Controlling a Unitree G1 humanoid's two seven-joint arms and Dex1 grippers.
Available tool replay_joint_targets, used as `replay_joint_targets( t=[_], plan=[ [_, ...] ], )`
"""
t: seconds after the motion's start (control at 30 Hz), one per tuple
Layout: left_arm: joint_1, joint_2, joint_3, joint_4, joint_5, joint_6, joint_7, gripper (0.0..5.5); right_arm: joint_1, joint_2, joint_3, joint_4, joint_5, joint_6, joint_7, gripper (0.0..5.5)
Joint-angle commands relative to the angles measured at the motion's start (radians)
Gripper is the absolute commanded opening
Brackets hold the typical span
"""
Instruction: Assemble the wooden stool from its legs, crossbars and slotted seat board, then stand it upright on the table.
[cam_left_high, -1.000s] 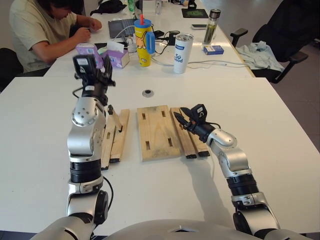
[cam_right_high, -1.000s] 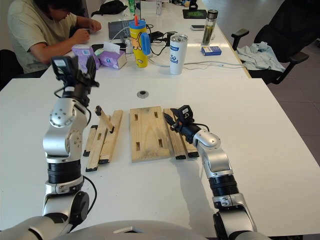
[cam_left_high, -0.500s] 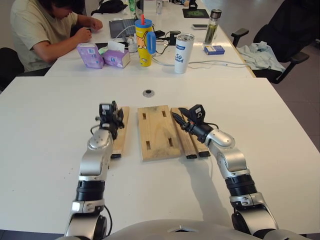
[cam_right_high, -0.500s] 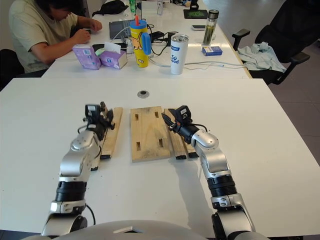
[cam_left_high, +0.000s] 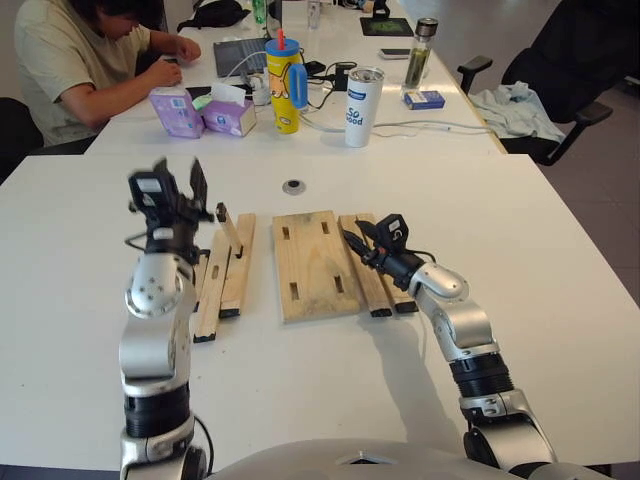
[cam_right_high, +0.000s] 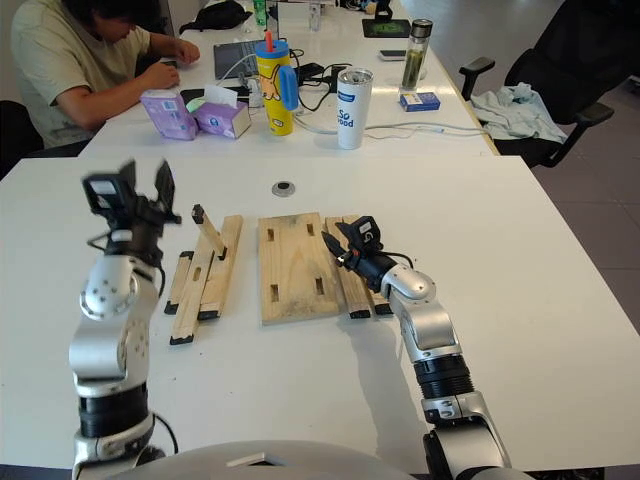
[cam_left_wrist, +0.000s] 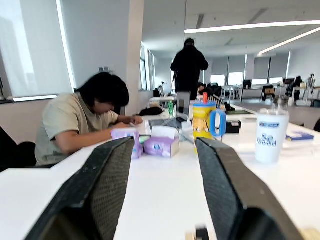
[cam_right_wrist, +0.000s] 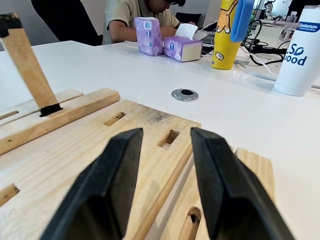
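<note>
**Stool parts lie flat; both grippers open with nothing in them**

Take the pale wooden rectangular seat board (cam_left_high: 316, 264) with its four slots as the middle of the dial, with 12 o'clock pointing away from the robot. It lies flat on the white table (cam_left_high: 560, 300).

At 9 o'clock, near it but apart, several long flat wooden bars (cam_left_high: 228, 280) with dark ends lie side by side. A short wooden bar (cam_left_high: 230, 228) with a dark tip stands tilted out of a notch in the widest of them.

At 3 o'clock, two wooden planks (cam_left_high: 372, 290) lie side by side, just beside the board's edge.

The left gripper (cam_left_high: 178, 172) is held up off the table at about 10 o'clock, beside the far end of the flat wooden bars. Its fingers (cam_left_wrist: 107, 185) are spread wide, point forward and touch nothing.

The right gripper (cam_left_high: 350, 238) sits low at about 2 o'clock, over the seam between the seat board and the wooden planks. Its fingers (cam_right_wrist: 115, 180) are spread apart with nothing between them. The tips do not touch the wood.

A small round metal grommet (cam_left_high: 293, 186) is set in the table at 12 o'clock. Farther off in that direction stand a tall yellow cup (cam_left_high: 284, 85) and a white tumbler (cam_left_high: 359, 92).
</note>
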Motion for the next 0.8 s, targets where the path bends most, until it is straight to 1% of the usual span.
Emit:
replay_joint_targets(
  t=[0.03,0.27,0.57,0.67,0.8],
  plan=[
    [0.037,-0.016,-0.036,0.003,-0.018,0.016,-0.027,2.3,0.015,-0.001,0.011,-0.024,-0.001,0.015,0.005,1.77],
    [0.042,-0.072,-0.029,0.119,-0.06,0.047,-0.014,2.3,0.006,0.001,0.028,-0.023,0.001,0.022,0.016,1.77],
    [-0.073,-0.036,-0.026,0.284,-0.031,0.008,-0.029,2.3,-0.013,0.006,0.035,-0.01,0.001,0.025,0.029,1.77],
    [-0.097,-0.023,-0.026,0.309,-0.025,0.0,-0.036,1.92,-0.016,0.006,0.037,-0.007,0.001,0.026,0.031,1.77],
    [-0.112,-0.02,-0.016,0.307,-0.031,0.008,-0.031,1.29,-0.017,0.007,0.039,-0.005,0.001,0.026,0.031,1.77]
  ],
)
